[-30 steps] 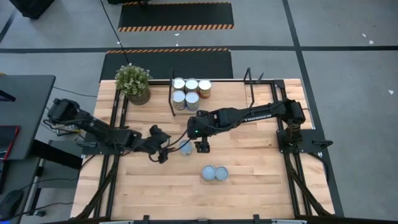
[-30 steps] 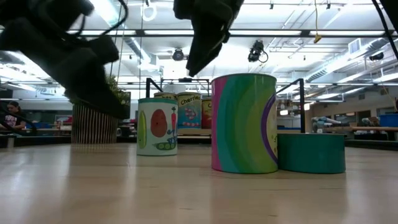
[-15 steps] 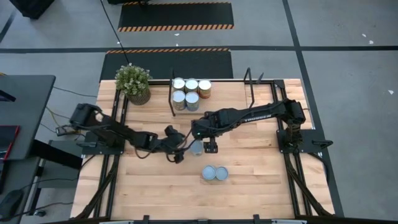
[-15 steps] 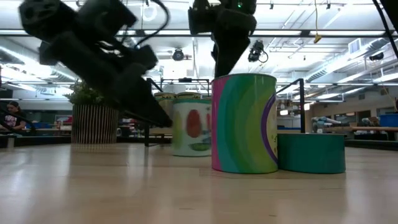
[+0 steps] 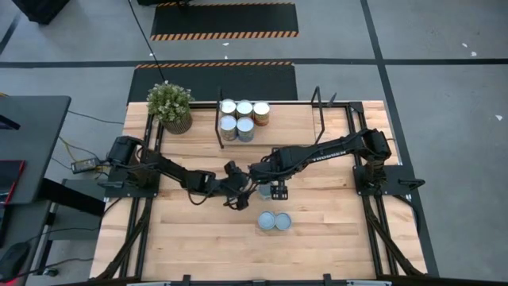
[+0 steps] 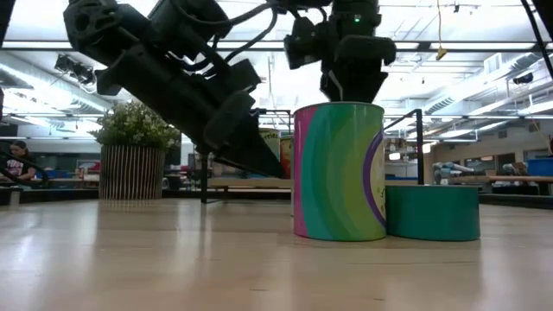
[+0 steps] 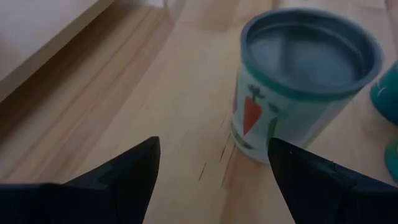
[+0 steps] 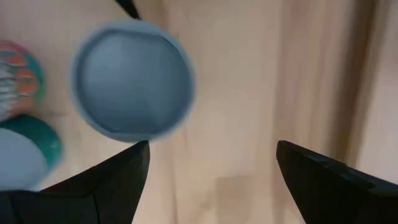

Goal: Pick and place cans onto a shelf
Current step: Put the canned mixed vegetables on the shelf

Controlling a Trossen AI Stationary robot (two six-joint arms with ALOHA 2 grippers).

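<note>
A small can with a carrot label and a blue-grey top [image 5: 264,191] stands upright on the table, also in the left wrist view [image 7: 305,81] and the right wrist view [image 8: 132,84]. My left gripper [image 5: 243,196] is open and low, slanting down just left of it [image 7: 211,168]. My right gripper [image 5: 279,191] is open, above and just right of the can, pointing down [image 8: 211,168]. Two more cans [image 5: 275,221] stand nearer the front. Several cans [image 5: 244,115] stand on the shelf [image 5: 286,119] at the far edge. My left gripper has one fingertip [image 7: 273,149] right by the foot of the carrot can's wall [image 7: 252,140], coming level and slanting from the table's left. I cannot tell whether it touches. The can stands upright on the table, ahead of the fingers and not between them.
A tall rainbow-striped can [image 6: 339,171] and a low teal can [image 6: 432,212] stand close to the front, clear of the grippers. A potted plant [image 5: 170,106] stands at the far left. The shelf's black end frames [image 5: 317,107] rise at the far edge.
My left gripper has gone toward the table's right edge, staying low. The carrot can has slid upright along the table to the right, just ahead of it. My right gripper has also gone right and a little toward the near edge, staying above the can.
</note>
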